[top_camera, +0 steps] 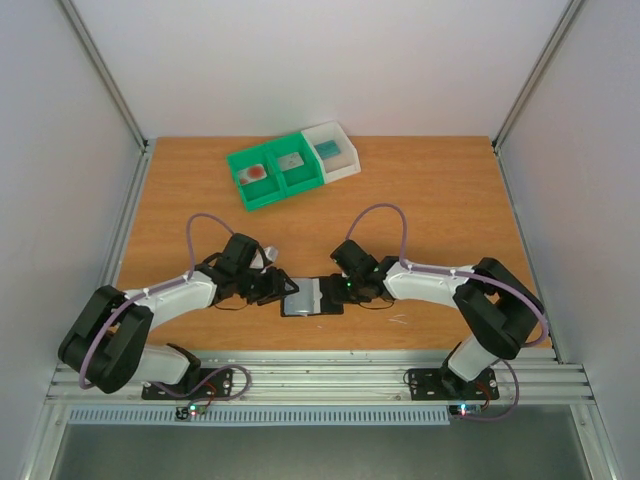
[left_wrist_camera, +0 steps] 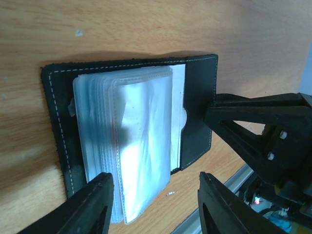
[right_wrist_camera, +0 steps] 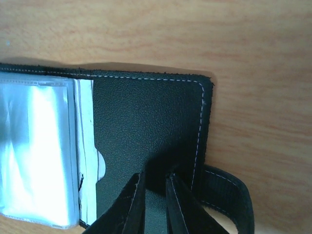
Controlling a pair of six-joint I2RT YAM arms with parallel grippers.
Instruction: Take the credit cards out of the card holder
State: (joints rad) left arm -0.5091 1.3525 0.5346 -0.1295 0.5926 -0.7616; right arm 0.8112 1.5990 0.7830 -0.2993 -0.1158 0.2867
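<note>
We see two arms in white shells with bulky black joint housings, the left arm (top_camera: 165, 300) towards eight o'clock of the overhead view and the right arm (top_camera: 440, 285) towards four. A lilac cable (top_camera: 198, 228) loops along each. Black base plates (top_camera: 195, 385) carry small red and green lights. The left claw (left_wrist_camera: 156, 204) has matte black wedge fingers; the right claw (left_wrist_camera: 253, 124) shows a triangular cut-out and two pale screws (left_wrist_camera: 282, 135)

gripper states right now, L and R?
Left gripper: open over the card holder, holding nothing.
Right gripper: closed on the card holder's black cover.
</note>
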